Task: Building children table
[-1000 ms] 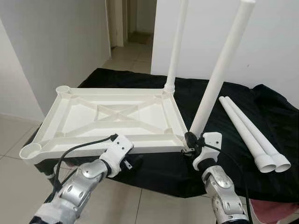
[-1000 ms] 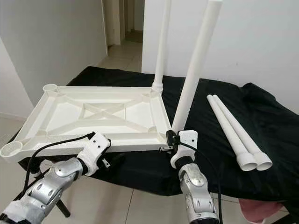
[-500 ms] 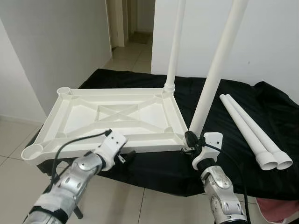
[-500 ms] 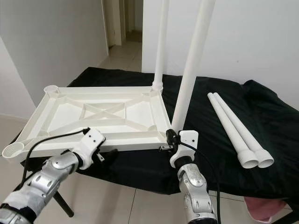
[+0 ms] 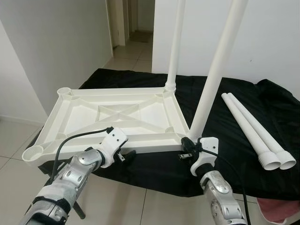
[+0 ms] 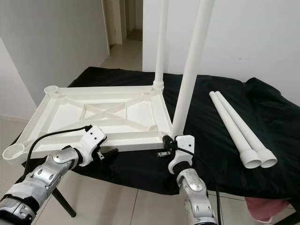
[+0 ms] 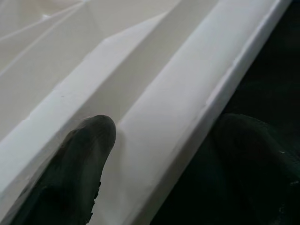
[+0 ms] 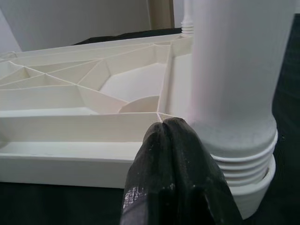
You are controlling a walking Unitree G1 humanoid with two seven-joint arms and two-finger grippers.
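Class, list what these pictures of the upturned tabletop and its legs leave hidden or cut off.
- Tops of both standing legs: cut off by the upper edge, eye views.
- Near leg's seat in its socket: partly hidden by the right gripper, right wrist view.
- Stand under the black cloth: covered.

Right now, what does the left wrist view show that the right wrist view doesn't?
Left wrist view: the left gripper with one finger on each side of the tabletop rim, seen close up.

Right wrist view: the right gripper, fingers pressed together, beside the ribbed base of the near leg standing in its corner socket, the far leg, and the cross ribs inside the tabletop.

Both: the white upturned tabletop and the black cloth under it.
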